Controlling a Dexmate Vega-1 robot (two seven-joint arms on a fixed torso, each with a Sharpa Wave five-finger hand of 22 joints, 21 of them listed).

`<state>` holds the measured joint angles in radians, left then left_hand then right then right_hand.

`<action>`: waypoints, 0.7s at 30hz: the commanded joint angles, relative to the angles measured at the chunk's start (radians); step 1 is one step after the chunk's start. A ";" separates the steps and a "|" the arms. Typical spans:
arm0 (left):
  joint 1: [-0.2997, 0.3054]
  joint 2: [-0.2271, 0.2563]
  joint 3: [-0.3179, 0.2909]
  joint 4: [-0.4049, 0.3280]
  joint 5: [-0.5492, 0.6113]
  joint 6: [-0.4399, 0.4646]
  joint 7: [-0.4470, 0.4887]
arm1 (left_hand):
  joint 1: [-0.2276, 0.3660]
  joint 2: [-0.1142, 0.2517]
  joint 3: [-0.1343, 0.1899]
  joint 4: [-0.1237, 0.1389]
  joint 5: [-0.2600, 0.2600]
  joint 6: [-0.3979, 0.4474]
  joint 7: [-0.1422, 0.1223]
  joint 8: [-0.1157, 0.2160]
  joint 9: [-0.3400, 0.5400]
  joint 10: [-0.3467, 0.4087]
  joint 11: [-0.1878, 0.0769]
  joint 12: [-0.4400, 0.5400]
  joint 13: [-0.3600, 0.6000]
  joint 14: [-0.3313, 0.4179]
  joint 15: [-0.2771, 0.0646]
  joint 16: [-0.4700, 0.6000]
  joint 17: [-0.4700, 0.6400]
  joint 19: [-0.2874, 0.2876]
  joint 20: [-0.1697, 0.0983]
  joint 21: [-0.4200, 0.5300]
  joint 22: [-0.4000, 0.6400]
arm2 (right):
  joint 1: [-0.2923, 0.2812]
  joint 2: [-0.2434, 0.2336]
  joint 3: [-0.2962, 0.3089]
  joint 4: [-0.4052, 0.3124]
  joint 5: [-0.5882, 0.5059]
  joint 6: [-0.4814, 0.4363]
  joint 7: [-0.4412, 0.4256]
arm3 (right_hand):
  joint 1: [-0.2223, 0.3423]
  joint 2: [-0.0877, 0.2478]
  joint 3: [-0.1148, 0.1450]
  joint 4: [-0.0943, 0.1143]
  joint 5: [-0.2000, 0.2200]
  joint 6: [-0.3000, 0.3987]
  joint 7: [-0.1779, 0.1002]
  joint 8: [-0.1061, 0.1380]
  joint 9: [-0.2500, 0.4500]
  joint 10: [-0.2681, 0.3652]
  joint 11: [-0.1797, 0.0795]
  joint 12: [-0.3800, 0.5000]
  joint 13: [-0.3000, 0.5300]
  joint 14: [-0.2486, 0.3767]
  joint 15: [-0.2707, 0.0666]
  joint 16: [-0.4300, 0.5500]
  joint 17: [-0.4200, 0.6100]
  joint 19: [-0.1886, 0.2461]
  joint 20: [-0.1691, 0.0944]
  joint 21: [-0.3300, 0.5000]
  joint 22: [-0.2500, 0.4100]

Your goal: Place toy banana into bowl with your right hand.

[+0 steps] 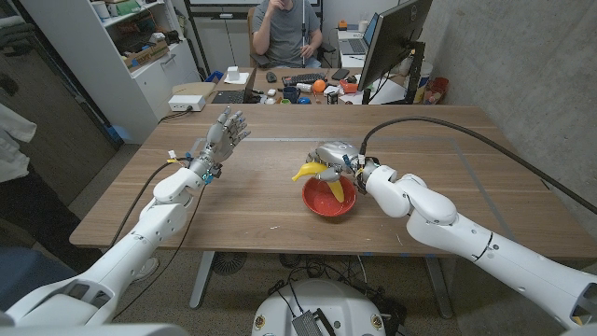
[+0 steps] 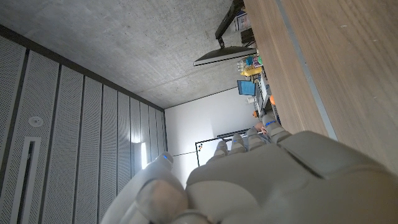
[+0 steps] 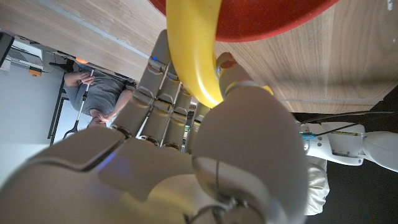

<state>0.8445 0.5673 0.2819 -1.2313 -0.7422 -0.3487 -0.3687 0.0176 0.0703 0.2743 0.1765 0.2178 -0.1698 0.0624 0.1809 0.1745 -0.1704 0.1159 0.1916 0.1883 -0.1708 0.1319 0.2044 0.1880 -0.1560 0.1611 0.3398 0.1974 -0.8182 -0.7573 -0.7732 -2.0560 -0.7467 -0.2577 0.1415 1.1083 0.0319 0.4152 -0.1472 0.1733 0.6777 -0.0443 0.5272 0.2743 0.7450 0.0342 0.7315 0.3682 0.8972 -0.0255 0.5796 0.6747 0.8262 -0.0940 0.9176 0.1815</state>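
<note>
Right hand [image 1: 334, 156]: over the far rim of the bowl, fingers curled around the toy banana; in the right wrist view the hand [image 3: 186, 155] has the fruit clamped between the fingers [image 3: 155, 87] and the thumb.
Toy banana [image 1: 309, 170]: yellow, curved, held in the right hand, one end sticking out past the bowl's far-left rim, the rest angling down over the bowl's opening. In the right wrist view the toy banana [image 3: 193, 50] crosses the bowl's rim; whether it touches the bowl's inside cannot be told.
Bowl [image 1: 329, 203]: red, round, upright on the worktop directly below the right hand; its rim [image 3: 261, 28] shows in the right wrist view.
Left hand [image 1: 227, 128]: raised above the worktop, well to the left of the bowl and farther back, fingers spread and pointing away from the robot, holding nothing. The left wrist view shows the palm side of the hand [image 2: 261, 180].
Worktop [image 1: 448, 149]: wooden, rectangular, carrying the bowl near its front middle.
Cable [image 1: 466, 135]: black, runs across the worktop from the right hand's wrist toward the right of the bowl.
Person [image 1: 284, 33]: seated at a cluttered desk beyond the worktop, behind the bowl.
Monitor [image 1: 392, 42]: dark, stands at the far right beyond the worktop.
</note>
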 commanded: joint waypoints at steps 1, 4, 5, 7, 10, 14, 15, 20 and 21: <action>-0.027 -0.011 0.005 0.037 0.004 -0.003 -0.010 | -0.004 0.063 -0.004 -0.004 0.008 -0.068 -0.003 0.004 0.003 -0.098 -0.002 0.007 0.004 -0.137 -0.001 0.001 0.004 -0.001 0.002 -0.006 0.005 | 0.065 0.019 -0.043 0.062 0.016 0.005 0.058 | 0.098 0.127 0.002 0.006 0.005 0.166 0.029 0.004 0.001 0.060 -0.054 0.007 0.003 0.106 -0.160 0.001 0.002 -0.002 0.000 0.005 0.000; -0.030 -0.013 0.006 0.040 0.005 -0.002 -0.007 | -0.004 0.063 -0.004 -0.004 0.008 -0.068 -0.003 0.004 0.003 -0.098 -0.003 0.007 0.004 -0.137 -0.002 0.001 0.004 -0.001 0.003 -0.006 0.005 | 0.083 0.019 -0.050 0.065 0.028 0.001 0.096 | 0.098 0.127 0.002 0.006 0.005 0.168 0.029 0.005 0.000 0.061 -0.053 0.007 0.003 0.106 -0.159 0.000 0.003 0.000 0.000 0.007 0.000; -0.031 -0.013 0.006 0.041 0.006 -0.003 -0.008 | -0.004 0.063 -0.004 -0.004 0.008 -0.068 -0.003 0.004 0.003 -0.098 -0.003 0.007 0.004 -0.137 -0.002 0.001 0.004 -0.001 0.003 -0.006 0.005 | 0.082 0.018 -0.051 0.065 0.027 0.001 0.090 | 0.098 0.127 0.002 0.006 0.005 0.169 0.030 0.005 -0.001 0.062 -0.051 0.008 0.004 0.107 -0.160 0.001 0.004 0.002 -0.001 0.008 0.000; -0.032 -0.014 0.006 0.042 0.007 -0.001 -0.003 | -0.004 0.063 -0.004 -0.004 0.008 -0.068 -0.003 0.004 0.003 -0.099 -0.003 0.006 0.004 -0.137 -0.002 0.001 0.004 -0.001 0.003 -0.006 0.005 | 0.089 0.017 -0.054 0.067 0.032 0.000 0.104 | 0.097 0.127 0.001 0.007 0.005 0.169 0.030 0.004 -0.002 0.064 -0.050 0.009 0.003 0.111 -0.161 0.001 0.003 0.006 -0.003 0.011 0.000; -0.034 -0.014 0.008 0.042 0.009 0.001 -0.002 | -0.004 0.063 -0.004 -0.004 0.008 -0.068 -0.003 0.004 0.003 -0.098 -0.003 0.007 0.004 -0.137 -0.002 0.001 0.004 0.000 0.002 -0.006 0.005 | 0.095 0.014 -0.056 0.069 0.044 0.001 0.118 | 0.097 0.127 0.000 0.007 0.005 0.169 0.030 0.004 -0.003 0.065 -0.050 0.008 0.002 0.111 -0.161 0.000 0.004 0.008 -0.004 0.013 0.000; -0.035 -0.014 0.010 0.039 0.011 0.002 -0.001 | -0.004 0.063 -0.004 -0.004 0.008 -0.068 -0.003 0.004 0.003 -0.098 -0.002 0.007 0.004 -0.137 -0.002 0.001 0.004 -0.001 0.002 -0.007 0.005 | 0.098 0.008 -0.059 0.064 0.049 -0.004 0.132 | 0.096 0.127 -0.001 0.007 0.005 0.168 0.032 0.002 -0.006 0.066 -0.049 0.009 0.002 0.115 -0.160 0.000 0.005 0.015 -0.009 0.018 0.000; -0.035 -0.014 0.011 0.036 0.010 0.004 0.000 | -0.004 0.063 -0.004 -0.004 0.008 -0.068 -0.003 0.004 0.003 -0.098 -0.002 0.007 0.004 -0.137 -0.002 0.001 0.004 0.000 0.002 -0.007 0.005 | 0.098 0.006 -0.056 0.064 0.059 -0.001 0.134 | 0.097 0.127 -0.001 0.007 0.005 0.168 0.032 0.002 -0.006 0.066 -0.050 0.009 0.002 0.114 -0.161 -0.002 0.005 0.016 -0.010 0.019 0.000; -0.030 -0.012 0.011 0.025 0.012 0.006 0.005 | -0.004 0.063 -0.005 -0.004 0.008 -0.068 -0.003 0.004 0.003 -0.098 -0.002 0.007 0.004 -0.138 -0.002 0.001 0.004 0.000 0.002 -0.007 0.005 | 0.092 -0.005 -0.057 0.051 0.055 -0.017 0.140 | 0.096 0.127 -0.002 0.007 0.005 0.169 0.034 0.001 -0.009 0.065 -0.048 0.009 0.002 0.114 -0.158 -0.003 0.006 0.020 -0.013 0.023 -0.001; -0.029 -0.011 0.011 0.024 0.013 0.004 0.004 | -0.004 0.063 -0.005 -0.004 0.008 -0.068 -0.002 0.004 0.003 -0.099 -0.002 0.006 0.004 -0.138 -0.002 0.001 0.004 0.000 0.003 -0.007 0.005 | 0.088 -0.007 -0.056 0.046 0.055 -0.021 0.138 | 0.097 0.127 -0.002 0.007 0.005 0.170 0.034 0.001 -0.009 0.064 -0.047 0.009 0.001 0.114 -0.159 -0.003 0.006 0.021 -0.013 0.024 -0.001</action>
<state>0.8142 0.5546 0.2897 -1.1965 -0.7343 -0.3480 -0.3720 0.0176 0.0702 0.2701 0.1723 0.2204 -0.1698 0.0624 0.1809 0.1745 -0.1704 0.1159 0.1916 0.1883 -0.1708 0.1319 0.2044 0.1880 -0.1561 0.1611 0.3325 0.1974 -0.7325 -0.7476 -0.8235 -1.9982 -0.7034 -0.2596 0.2531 1.1082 0.0319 0.4126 -0.1445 0.1744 0.6848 -0.0372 0.5265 0.2637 0.7506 0.0392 0.7361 0.3662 0.9136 -0.0275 0.5707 0.6746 0.8375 -0.1054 0.9331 0.1816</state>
